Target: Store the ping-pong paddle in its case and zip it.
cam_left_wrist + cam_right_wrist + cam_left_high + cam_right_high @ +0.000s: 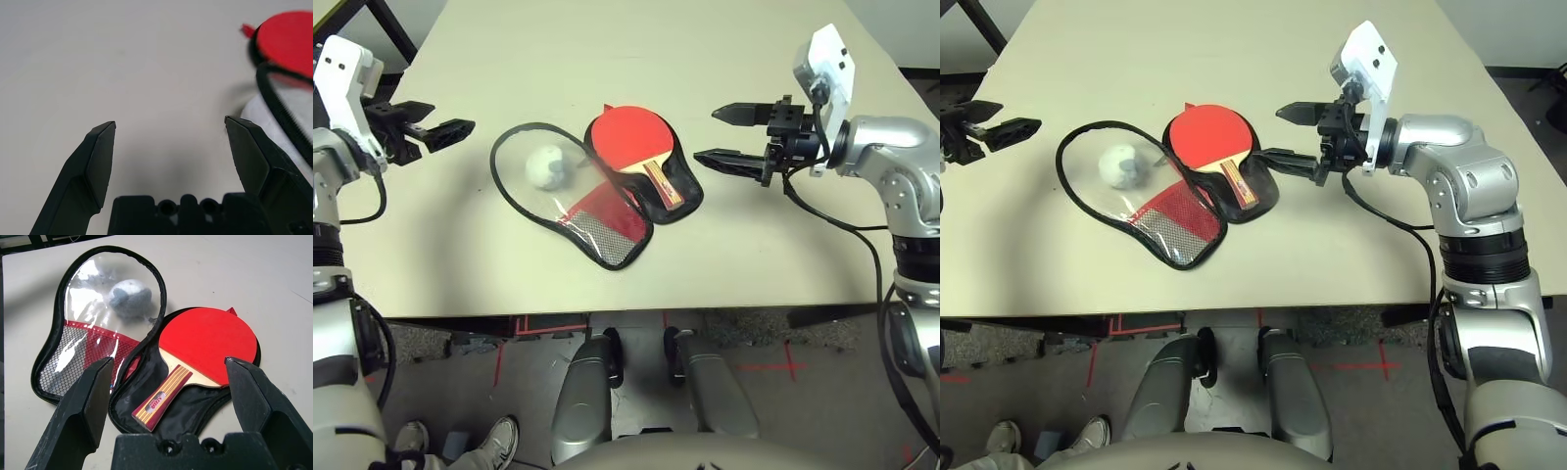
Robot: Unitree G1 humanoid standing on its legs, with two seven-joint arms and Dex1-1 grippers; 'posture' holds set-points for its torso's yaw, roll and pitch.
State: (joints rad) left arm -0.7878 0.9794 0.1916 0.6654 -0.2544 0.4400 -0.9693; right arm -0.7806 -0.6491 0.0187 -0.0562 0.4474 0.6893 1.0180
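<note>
A: Two halves of the case (607, 211) are lying splayed open near the middle of the table (773, 255), and the ping-pong paddle (628, 137) is already resting on the black-lined half, handle pointing toward the robot.

B: How is it going to handle, do you think?

A: The paddle is looking stiff and light, so it should be staying put. The case is looking soft and floppy; I'm guessing the clear-panel flap is the part to take, pinched at its black edging, then folded over the paddle. The zip will probably need one gripper bracing the fabric while the other is pulling.

B: And the grippers?

A: Both are hanging with fingers spread and grasping nothing: the left gripper (440, 132) well off the flap's side, the right gripper (732, 135) just beside the paddle's half.

B: Are the views differing?

A: The right wrist view is giving the striped handle, the mesh pocket and a grey-white lump (128, 297) under the clear panel in detail. The head views are showing where both arms are standing relative to the case.
</note>
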